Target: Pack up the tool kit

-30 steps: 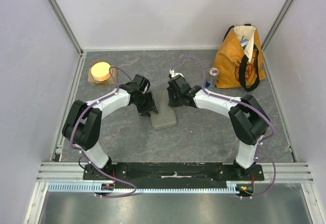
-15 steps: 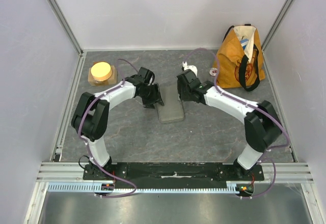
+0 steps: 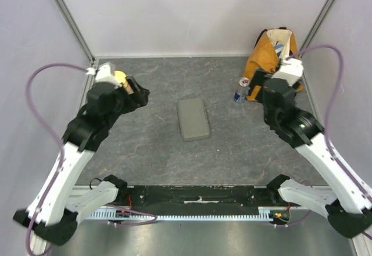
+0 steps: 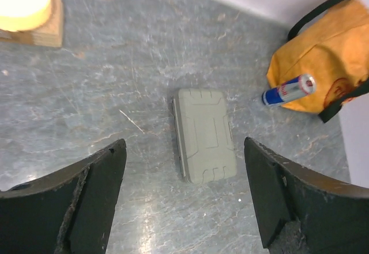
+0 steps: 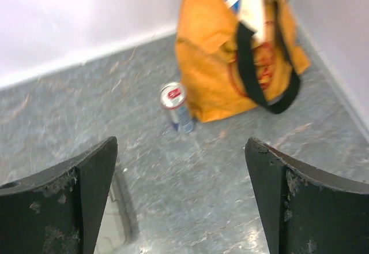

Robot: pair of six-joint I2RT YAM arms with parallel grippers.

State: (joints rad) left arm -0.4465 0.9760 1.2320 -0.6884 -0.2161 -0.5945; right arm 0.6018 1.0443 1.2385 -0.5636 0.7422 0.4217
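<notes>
Hanging spread wide and empty, our left gripper [image 3: 137, 91] has the flat, ribbed grey tool kit [image 4: 204, 135] ahead; our right gripper [image 5: 180, 143], equally splayed, faces a cylindrical metal can [image 5: 176, 107].

tool kit case [image 3: 193, 118] lies flat mid-table [image 3: 232, 145], long side running near to far, well apart from the other 3 items. tote bag [image 3: 273, 64] stands in the far right corner. can [image 3: 240, 91] stands just beside the bag's left edge, between bag and case. block [image 4: 36, 27] sits far left with a disc [image 4: 20, 0] on top. case is nearest the arm bases.
</notes>
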